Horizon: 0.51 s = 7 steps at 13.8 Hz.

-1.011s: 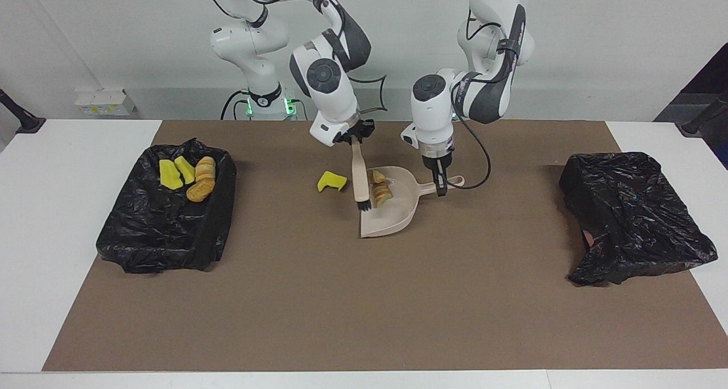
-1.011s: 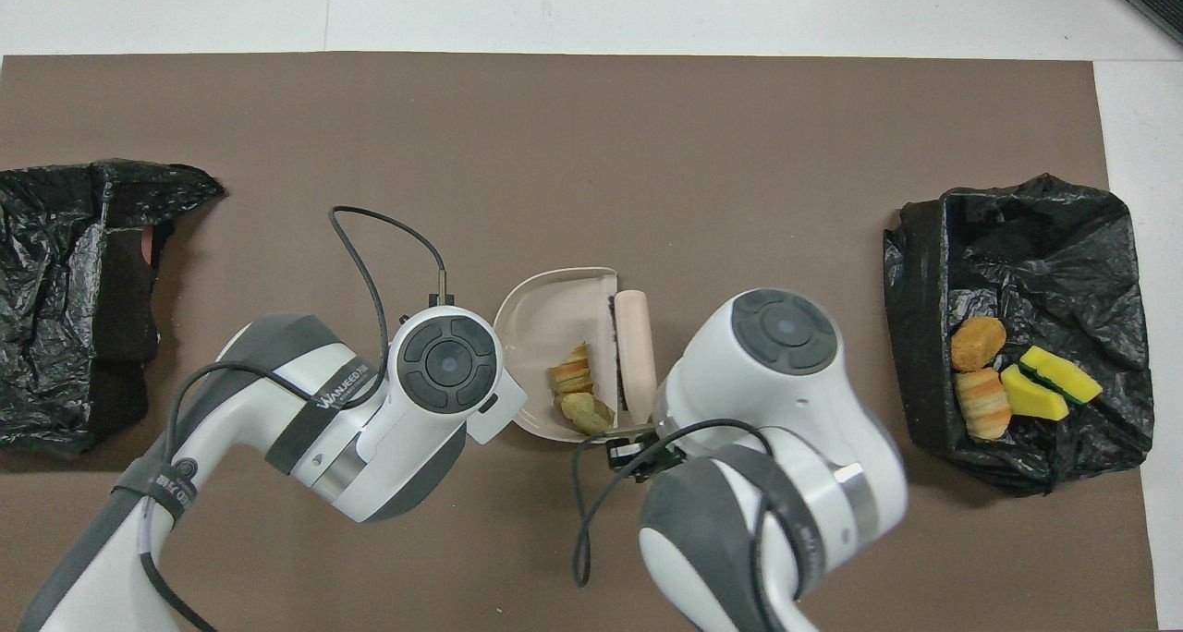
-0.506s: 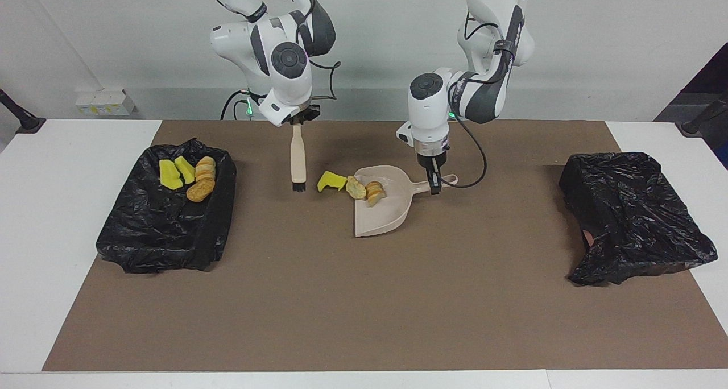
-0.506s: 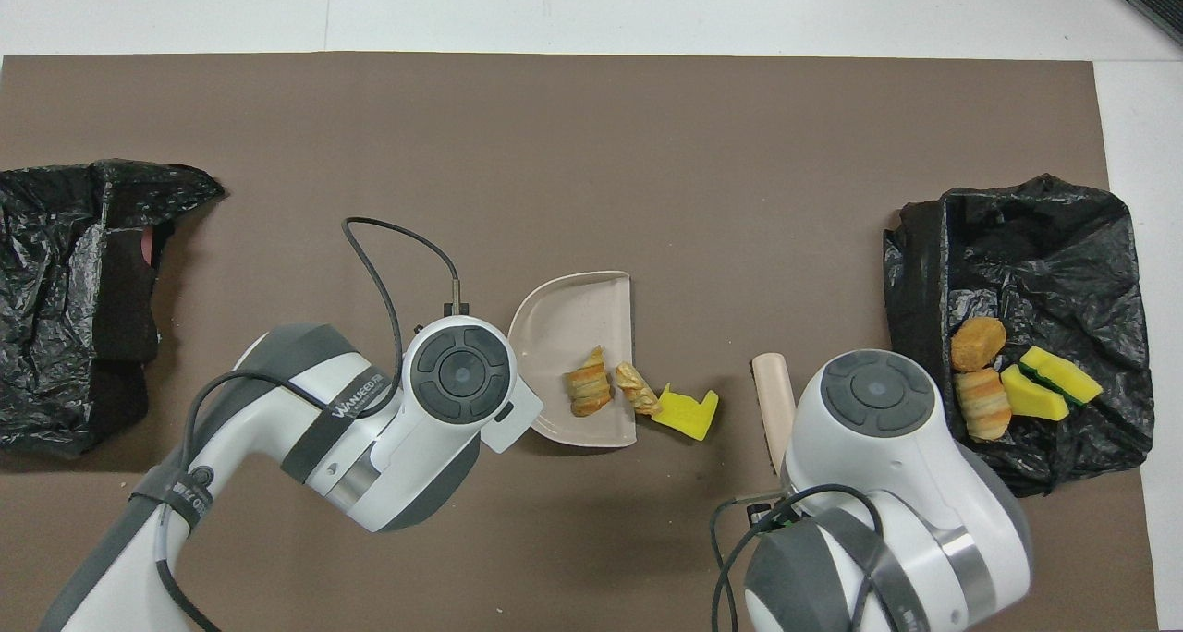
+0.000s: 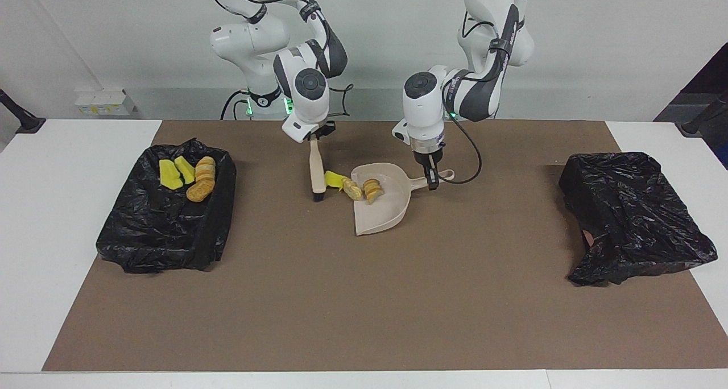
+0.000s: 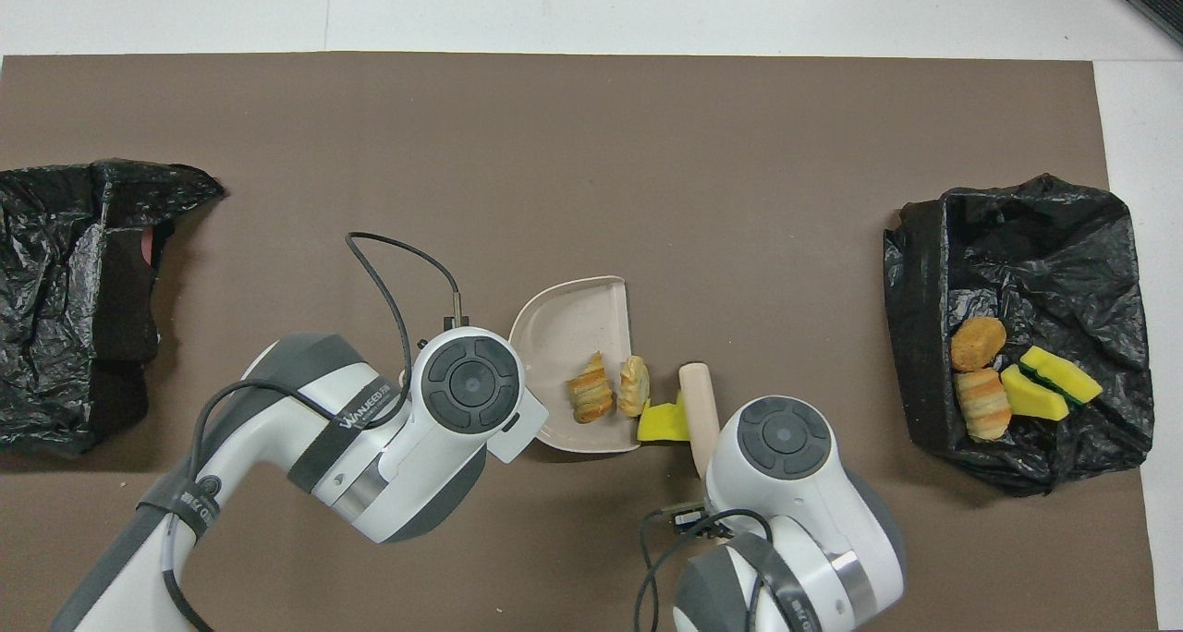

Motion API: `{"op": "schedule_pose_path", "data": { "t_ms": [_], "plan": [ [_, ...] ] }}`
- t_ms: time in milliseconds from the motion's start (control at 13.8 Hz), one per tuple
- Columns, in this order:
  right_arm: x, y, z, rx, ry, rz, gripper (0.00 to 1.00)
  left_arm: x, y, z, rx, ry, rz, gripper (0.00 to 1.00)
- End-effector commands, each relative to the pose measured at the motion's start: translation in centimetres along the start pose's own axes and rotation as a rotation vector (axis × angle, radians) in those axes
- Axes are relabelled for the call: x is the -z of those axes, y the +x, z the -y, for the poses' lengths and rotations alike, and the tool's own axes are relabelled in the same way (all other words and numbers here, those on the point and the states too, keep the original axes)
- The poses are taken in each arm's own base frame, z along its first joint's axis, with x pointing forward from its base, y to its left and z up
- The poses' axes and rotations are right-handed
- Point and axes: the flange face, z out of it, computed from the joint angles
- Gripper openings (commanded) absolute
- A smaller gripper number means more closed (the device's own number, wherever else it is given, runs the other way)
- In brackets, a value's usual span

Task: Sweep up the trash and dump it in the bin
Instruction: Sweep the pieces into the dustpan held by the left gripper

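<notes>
Right gripper (image 5: 314,134), clamped on brush (image 5: 315,170), swung back in; bristles now against yellow sponge (image 5: 334,179) at dustpan (image 5: 380,207) mouth; left gripper (image 5: 430,176) apparently gripping handle; bread chunks (image 5: 367,190) at lip; sponge next.

white "WANJEED" lettering, strap on left arm (image 6: 356,419)

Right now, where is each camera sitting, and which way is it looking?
Facing view: high across the table, looking at both robots; whole arms show, right gripper holding the brush, left gripper on the dustpan.
Overhead view: above the robots, looking steeply down; arms enter from the bottom.
Both show the yellow sponge.
</notes>
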Motion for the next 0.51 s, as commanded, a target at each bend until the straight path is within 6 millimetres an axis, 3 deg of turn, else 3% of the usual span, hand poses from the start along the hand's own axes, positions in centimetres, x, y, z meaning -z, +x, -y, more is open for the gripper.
{"op": "schedule_pose_path", "data": {
  "t_ms": [0, 144, 289, 433],
  "plan": [
    [-0.2, 2.5, 3.9, 0.012, 0.091, -0.039, 0.0, 0.2, -0.3, -1.2, 0.016, -0.013, -0.023, 0.0],
    [1.6, 3.7, 5.6, -0.016, 0.126, -0.032, 0.0, -0.1, -0.5, -0.7, 0.001, 0.006, -0.044, 0.0],
    [2.4, 3.7, 7.5, -0.002, 0.142, -0.049, 0.0, -0.7, -1.6, 0.5, -0.041, -0.002, -0.086, 0.0],
    [3.6, 3.2, 7.5, 0.007, 0.142, -0.039, 0.0, -1.7, -3.5, 2.1, -0.034, -0.058, -0.176, 0.0]
  ]
}}
